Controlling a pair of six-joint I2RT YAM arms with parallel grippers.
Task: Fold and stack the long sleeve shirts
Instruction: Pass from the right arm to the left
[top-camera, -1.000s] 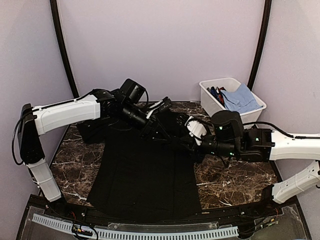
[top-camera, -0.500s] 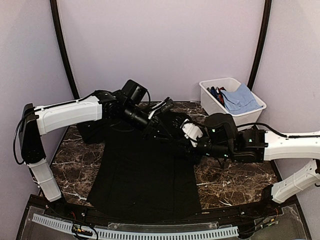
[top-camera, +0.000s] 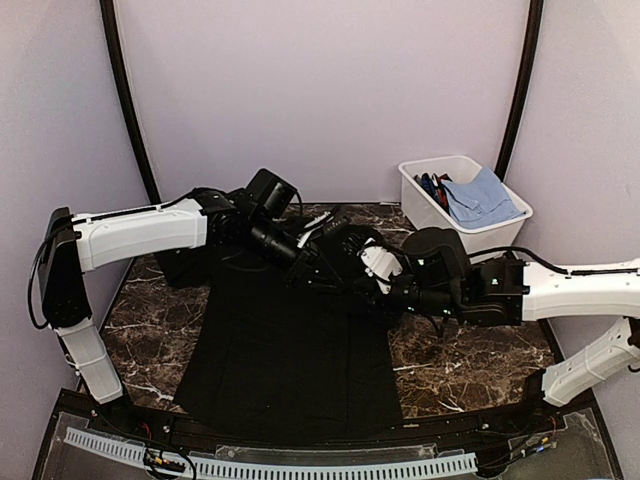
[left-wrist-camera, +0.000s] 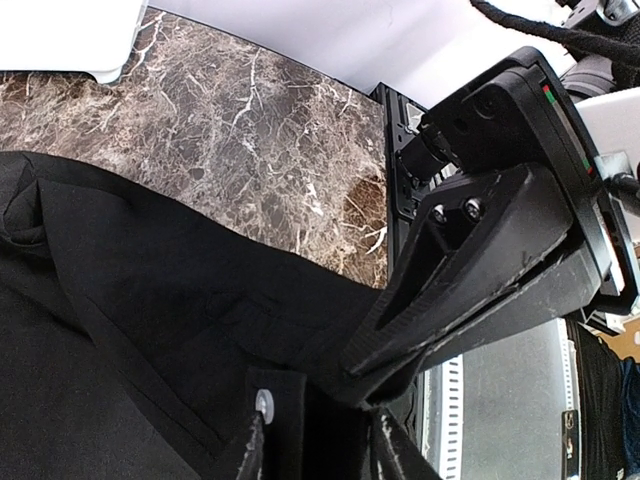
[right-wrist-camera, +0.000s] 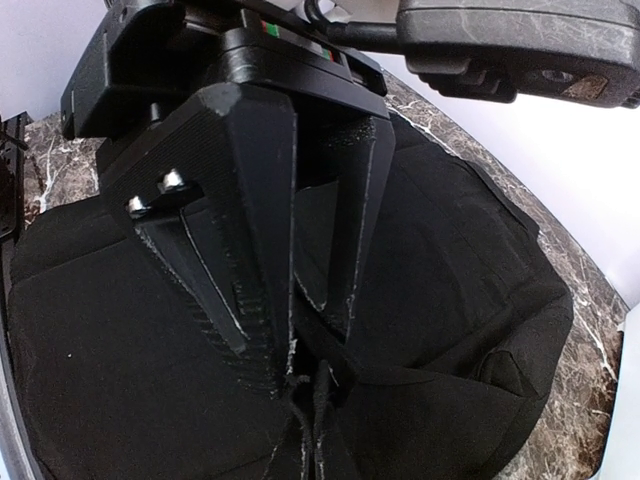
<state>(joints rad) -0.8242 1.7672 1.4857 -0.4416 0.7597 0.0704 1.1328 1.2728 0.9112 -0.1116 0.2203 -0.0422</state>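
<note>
A plain black long sleeve shirt (top-camera: 285, 350) lies spread on the marble table, its hem toward the near edge. My left gripper (top-camera: 312, 262) and right gripper (top-camera: 368, 272) meet tip to tip over its upper right part, where a bunched sleeve is lifted. In the left wrist view my left gripper (left-wrist-camera: 320, 450) holds a black cuff with a white button (left-wrist-camera: 264, 403), and the right gripper's fingers (left-wrist-camera: 470, 290) are pinched on the same cloth. In the right wrist view my right gripper (right-wrist-camera: 308, 420) is shut on a black fold (right-wrist-camera: 450, 300), just below the left gripper's fingers (right-wrist-camera: 250, 250).
A white bin (top-camera: 415, 195) at the back right holds a blue cloth (top-camera: 482, 195) and other garments. More dark cloth (top-camera: 185, 262) lies at the back left under my left arm. Bare marble (top-camera: 470, 360) shows to the right of the shirt.
My right gripper has moved slightly left toward my left gripper, and the two now meet. My left gripper has shifted slightly right with the sleeve. The shirt body has stayed flat.
</note>
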